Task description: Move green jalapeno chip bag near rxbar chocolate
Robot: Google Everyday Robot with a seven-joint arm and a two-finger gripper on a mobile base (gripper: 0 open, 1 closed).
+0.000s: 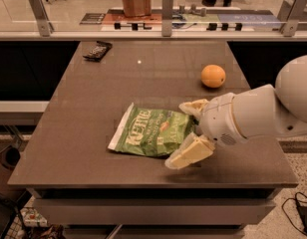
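Note:
The green jalapeno chip bag (151, 132) lies flat near the front middle of the brown table (83, 128), its "Kettle" lettering facing up. The rxbar chocolate (97, 50) is a small dark bar at the table's far left corner, far from the bag. My gripper (185, 133) is at the bag's right edge, open, with one cream finger (193, 107) behind the bag's right end and the other finger (188, 153) in front of it. The bag's right edge sits between them.
A round orange fruit (213, 75) sits on the table to the right, behind my arm (253, 114). A glass barrier with metal posts (167, 6) runs along the table's far edge. A cable (298, 208) lies on the floor at the right.

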